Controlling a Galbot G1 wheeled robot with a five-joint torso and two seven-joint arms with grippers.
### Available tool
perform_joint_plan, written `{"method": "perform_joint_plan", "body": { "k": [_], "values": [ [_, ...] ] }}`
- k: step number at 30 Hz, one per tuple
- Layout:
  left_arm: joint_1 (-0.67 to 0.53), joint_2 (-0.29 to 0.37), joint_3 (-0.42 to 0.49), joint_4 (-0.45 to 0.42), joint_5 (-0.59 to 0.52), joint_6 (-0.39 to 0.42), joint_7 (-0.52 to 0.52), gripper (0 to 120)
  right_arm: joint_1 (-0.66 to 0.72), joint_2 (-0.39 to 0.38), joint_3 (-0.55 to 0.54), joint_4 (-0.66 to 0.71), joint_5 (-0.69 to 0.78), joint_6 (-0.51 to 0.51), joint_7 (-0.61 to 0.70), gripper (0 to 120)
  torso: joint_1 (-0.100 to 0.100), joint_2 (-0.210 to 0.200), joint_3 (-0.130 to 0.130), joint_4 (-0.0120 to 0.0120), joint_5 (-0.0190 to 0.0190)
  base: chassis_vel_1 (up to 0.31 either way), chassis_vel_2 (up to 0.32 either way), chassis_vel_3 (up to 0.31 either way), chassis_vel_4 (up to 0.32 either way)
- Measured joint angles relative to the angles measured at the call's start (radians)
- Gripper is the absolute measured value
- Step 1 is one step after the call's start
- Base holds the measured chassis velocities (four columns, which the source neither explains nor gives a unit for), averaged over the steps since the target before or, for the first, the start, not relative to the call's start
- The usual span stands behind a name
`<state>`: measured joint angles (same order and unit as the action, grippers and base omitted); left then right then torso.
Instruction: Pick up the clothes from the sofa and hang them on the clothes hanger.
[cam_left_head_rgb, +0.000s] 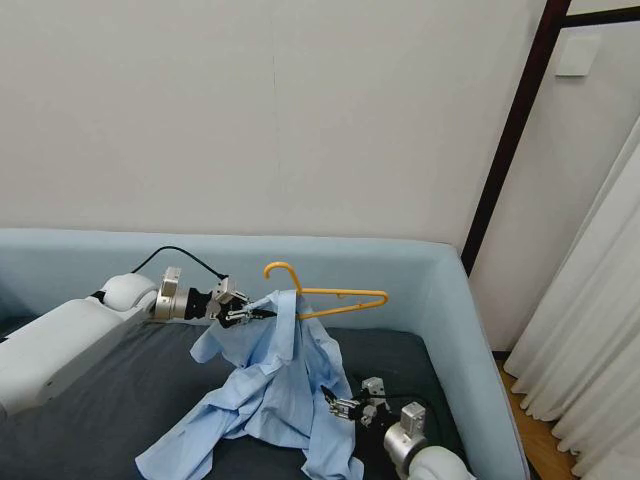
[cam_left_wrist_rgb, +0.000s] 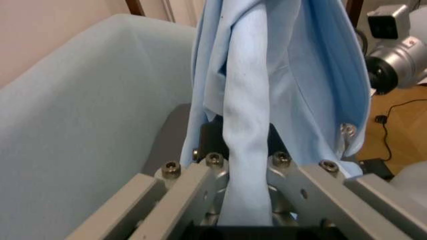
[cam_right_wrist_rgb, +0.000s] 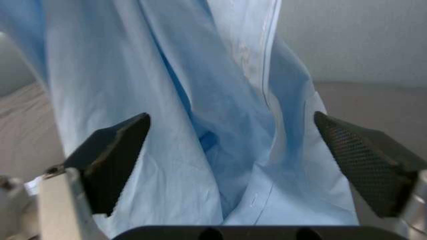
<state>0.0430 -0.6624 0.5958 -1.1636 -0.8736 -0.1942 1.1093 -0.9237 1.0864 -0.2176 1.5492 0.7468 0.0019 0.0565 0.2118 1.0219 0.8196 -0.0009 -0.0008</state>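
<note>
A light blue shirt hangs from a yellow hanger above the dark seat of the sofa, its lower part spread on the cushion. My left gripper is shut on the shirt's collar beside the hanger's hook; in the left wrist view the cloth is pinched between the metal fingers. My right gripper stands open low at the shirt's right edge. In the right wrist view the shirt hangs between the wide-apart black pads.
The sofa has a pale blue backrest and right arm around a dark grey cushion. A white wall rises behind it. A dark door frame and white curtains stand to the right.
</note>
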Motion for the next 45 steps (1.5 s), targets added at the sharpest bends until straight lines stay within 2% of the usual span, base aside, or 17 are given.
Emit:
{"method": "perform_joint_plan", "body": {
  "k": [1, 5, 6, 10, 11, 15, 17, 25, 34, 37, 41, 45],
  "values": [
    [0.000, 0.000, 0.000, 0.000, 0.000, 0.000, 0.000, 1, 0.000, 0.000, 0.000, 0.000, 0.000, 0.000, 0.000, 90, 0.000, 0.000, 0.000, 0.0000, 0.0000, 0.000, 0.000, 0.000, 0.000],
    [-0.005, 0.005, 0.005, -0.024, -0.009, 0.016, -0.001, 1, 0.017, 0.039, -0.003, -0.035, 0.001, 0.014, 0.050, 71, 0.000, 0.000, 0.000, -0.0004, 0.0002, 0.000, 0.000, 0.000, 0.000],
    [-0.005, 0.005, 0.005, -0.024, -0.009, 0.016, -0.001, 1, 0.017, 0.039, -0.003, -0.035, 0.001, 0.014, 0.050, 71, 0.000, 0.000, 0.000, -0.0004, 0.0002, 0.000, 0.000, 0.000, 0.000],
    [-0.007, 0.000, 0.005, -0.021, -0.010, 0.017, -0.001, 1, 0.032, 0.051, -0.014, -0.048, -0.001, 0.027, 0.067, 54, 0.000, 0.000, 0.000, -0.0004, 0.0002, 0.000, 0.000, 0.000, 0.000],
    [-0.007, 0.000, 0.005, -0.021, -0.010, 0.017, -0.001, 1, 0.032, 0.051, -0.014, -0.048, -0.001, 0.027, 0.067, 54, 0.000, 0.000, 0.000, -0.0004, 0.0002, 0.000, 0.000, 0.000, 0.000],
    [-0.002, -0.001, -0.005, -0.004, -0.005, 0.013, 0.003, 1, 0.042, 0.047, -0.027, -0.055, -0.005, 0.033, 0.073, 36, 0.000, 0.000, 0.000, -0.0003, 0.0003, 0.000, 0.000, 0.000, 0.000],
    [0.002, -0.002, -0.007, 0.001, -0.003, 0.011, 0.004, 1, 0.043, 0.044, -0.033, -0.057, -0.008, 0.036, 0.072, 32, 0.000, 0.000, 0.000, -0.0003, 0.0002, 0.000, 0.000, 0.000, 0.000],
    [0.023, -0.013, -0.030, 0.018, 0.005, 0.005, 0.009, 1, 0.057, 0.040, -0.043, -0.068, -0.006, 0.046, 0.065, 0, 0.000, 0.000, 0.000, -0.0003, 0.0003, 0.000, 0.000, 0.000, 0.000],
    [0.034, -0.017, -0.042, 0.031, 0.016, -0.016, 0.010, 1, 0.062, 0.015, -0.046, -0.054, 0.014, 0.058, 0.060, 0, 0.000, 0.000, 0.000, -0.0003, 0.0004, 0.000, 0.000, 0.000, 0.000],
    [0.034, -0.026, -0.054, 0.057, 0.055, -0.039, 0.034, 1, 0.066, -0.009, -0.045, -0.040, 0.026, 0.057, 0.053, 0, 0.000, 0.000, 0.000, -0.0002, 0.0005, 0.000, 0.000, 0.000, 0.000],
    [0.029, -0.040, -0.066, 0.121, 0.115, -0.090, 0.075, 1, 0.116, -0.074, -0.047, -0.005, 0.075, 0.034, 0.048, 0, 0.000, 0.000, 0.000, -0.0004, 0.0003, 0.000, 0.000, 0.000, 0.000],
    [0.035, -0.033, -0.073, 0.117, 0.126, -0.111, 0.093, 1, 0.186, -0.138, -0.064, 0.020, 0.149, 0.011, 0.047, 0, 0.000, 0.000, 0.000, -0.0001, 0.0003, 0.000, 0.000, 0.000, 0.000]
  ]
}}
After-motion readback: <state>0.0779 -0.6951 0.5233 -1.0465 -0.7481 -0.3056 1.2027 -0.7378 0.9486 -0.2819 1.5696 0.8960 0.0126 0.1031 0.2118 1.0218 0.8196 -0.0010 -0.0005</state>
